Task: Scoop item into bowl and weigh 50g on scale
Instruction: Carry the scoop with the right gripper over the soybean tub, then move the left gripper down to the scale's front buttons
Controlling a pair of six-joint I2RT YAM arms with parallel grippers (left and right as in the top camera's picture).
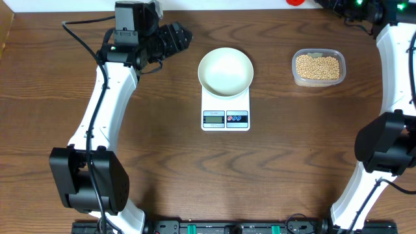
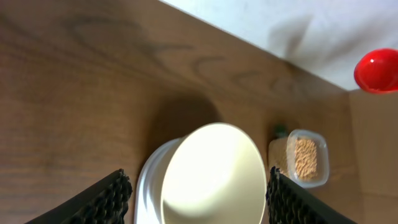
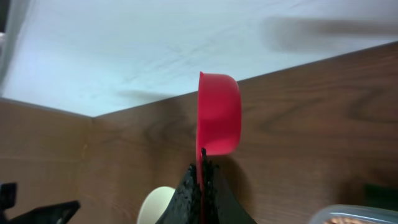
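Though scale (image 1: 225, 108) digits blur, left pincer (image 2: 198, 177) gapes, right pincer (image 3: 202, 167) pinches red scoop (image 3: 219, 112).

White bowl (image 1: 225, 70), white scale (image 1: 225, 110), tan-yellow beans (image 1: 318, 66), red scoop (image 3: 219, 113), brown wood-grain table (image 1: 162, 162).

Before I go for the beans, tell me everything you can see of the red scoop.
The red plastic-looking scoop is a glossy, round, shallow cup. The right gripper holds it, jaws shut on a thin flat part below the cup, likely its handle. The right wrist view shows it edge-on, flat rim to picture-left, rounded base to picture-right, so its inside is hidden. It hangs above the far edge of the brown wooden table, touching only the jaws.
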